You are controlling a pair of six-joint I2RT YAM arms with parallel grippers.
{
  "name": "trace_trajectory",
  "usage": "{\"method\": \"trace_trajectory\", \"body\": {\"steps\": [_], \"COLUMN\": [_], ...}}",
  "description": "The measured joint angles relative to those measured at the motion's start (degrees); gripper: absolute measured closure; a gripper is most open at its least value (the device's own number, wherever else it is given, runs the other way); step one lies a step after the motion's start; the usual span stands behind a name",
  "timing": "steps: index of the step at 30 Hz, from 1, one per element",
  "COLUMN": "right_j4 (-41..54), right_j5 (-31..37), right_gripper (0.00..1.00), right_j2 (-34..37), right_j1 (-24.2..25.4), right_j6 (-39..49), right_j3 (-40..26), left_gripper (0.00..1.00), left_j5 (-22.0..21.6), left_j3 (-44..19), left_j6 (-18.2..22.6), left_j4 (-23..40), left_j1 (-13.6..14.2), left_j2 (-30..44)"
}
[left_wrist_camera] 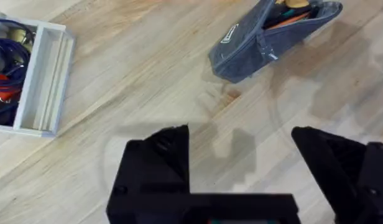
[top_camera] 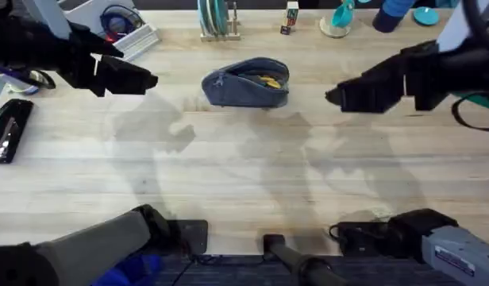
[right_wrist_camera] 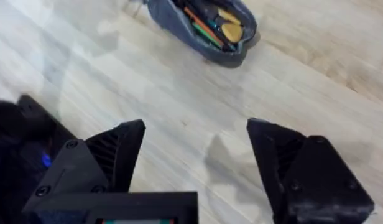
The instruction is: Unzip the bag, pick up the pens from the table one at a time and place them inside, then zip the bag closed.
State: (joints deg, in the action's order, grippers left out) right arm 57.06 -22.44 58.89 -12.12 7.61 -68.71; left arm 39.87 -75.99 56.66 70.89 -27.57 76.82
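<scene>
I see the bag point(top_camera: 246, 83) lying unzipped toward the far middle of the table point(top_camera: 244, 175), orange and yellow items showing in its mouth. I spot no loose pen near it, so I judge loading is done and only zipping remains. My left gripper point(top_camera: 146, 80) and right gripper point(top_camera: 333, 96) flank the bag, fingers apart, holding nothing.

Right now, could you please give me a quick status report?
Both tools open, empty: left tool, right tool. Bag unzipped, pens inside. Nothing in the way.
</scene>
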Motion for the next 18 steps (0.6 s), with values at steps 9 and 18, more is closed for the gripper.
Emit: {"method": "trace_trajectory", "body": {"steps": [9,18], "right_j4": [-1.3,-0.6], "right_j5": [4.5,6.8], "right_gripper": [0.005,0.004], "right_j2": [0.0,0.0], "right_j1": [0.0,0.0], "right_j6": [-9.5,-12.3], "right_j3": [0.0,0.0], "left_gripper": [0.005,0.005], "left_j5": [0.0,0.0], "left_j3": [0.0,0.0], "left_j6": [0.0,0.0], "left_j4": [0.0,0.0], "left_j1": [0.0,0.0], "left_j2": [0.0,0.0]}}
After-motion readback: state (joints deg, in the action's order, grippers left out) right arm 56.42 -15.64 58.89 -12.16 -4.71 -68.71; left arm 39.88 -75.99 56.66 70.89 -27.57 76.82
